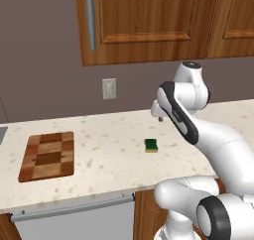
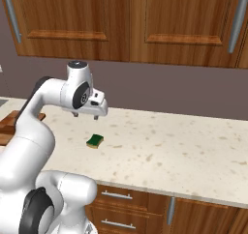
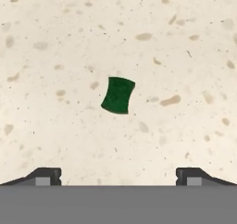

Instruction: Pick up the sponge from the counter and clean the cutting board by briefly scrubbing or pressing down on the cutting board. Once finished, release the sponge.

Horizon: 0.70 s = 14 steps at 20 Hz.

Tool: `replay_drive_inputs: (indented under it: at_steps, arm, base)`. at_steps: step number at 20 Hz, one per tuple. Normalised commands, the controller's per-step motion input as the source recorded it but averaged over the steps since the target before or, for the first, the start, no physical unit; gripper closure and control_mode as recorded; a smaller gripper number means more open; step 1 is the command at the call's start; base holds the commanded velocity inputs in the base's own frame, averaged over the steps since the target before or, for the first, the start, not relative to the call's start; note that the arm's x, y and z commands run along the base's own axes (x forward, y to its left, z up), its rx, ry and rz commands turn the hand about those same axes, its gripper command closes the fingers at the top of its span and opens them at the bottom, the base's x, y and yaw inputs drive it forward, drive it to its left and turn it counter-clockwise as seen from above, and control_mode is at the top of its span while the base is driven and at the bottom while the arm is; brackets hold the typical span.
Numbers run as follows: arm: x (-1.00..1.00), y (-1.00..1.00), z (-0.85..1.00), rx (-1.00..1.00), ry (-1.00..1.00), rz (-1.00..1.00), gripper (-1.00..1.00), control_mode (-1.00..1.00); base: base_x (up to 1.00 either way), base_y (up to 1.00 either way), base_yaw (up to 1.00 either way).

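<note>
Gripper (image 3: 118, 177) wide open, empty, above sponge (image 3: 118, 95).

No readable text, labels, brands, numbers or signs anywhere: nothing printed on the sponge (image 1: 151, 145), the cutting board (image 1: 47, 156), the counter (image 1: 109, 135), the wall switch plate (image 1: 109, 89) or the wooden cabinet doors (image 1: 144, 21) above the counter

The arm bends forward, its end effector (image 2: 84, 115) pointing straight down (fingers spread wide, holding nothing).
</note>
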Motion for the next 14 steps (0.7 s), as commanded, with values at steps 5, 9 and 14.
replay_drive_inputs:
  at_steps: [5,9,14]
  arm:
    - [0.21,0.00,-0.20,0.00,0.00,0.00,-1.00,-1.00]
    - [0.23,0.00,-0.38,0.00,0.00,0.00,-1.00,-1.00]
    - [0.18,0.08,-0.40,0.00,0.04,0.00,-1.00,-1.00]
  base:
    - [0.00,0.00,0.00]
    - [0.00,0.00,0.00]
    - [0.00,0.00,0.00]
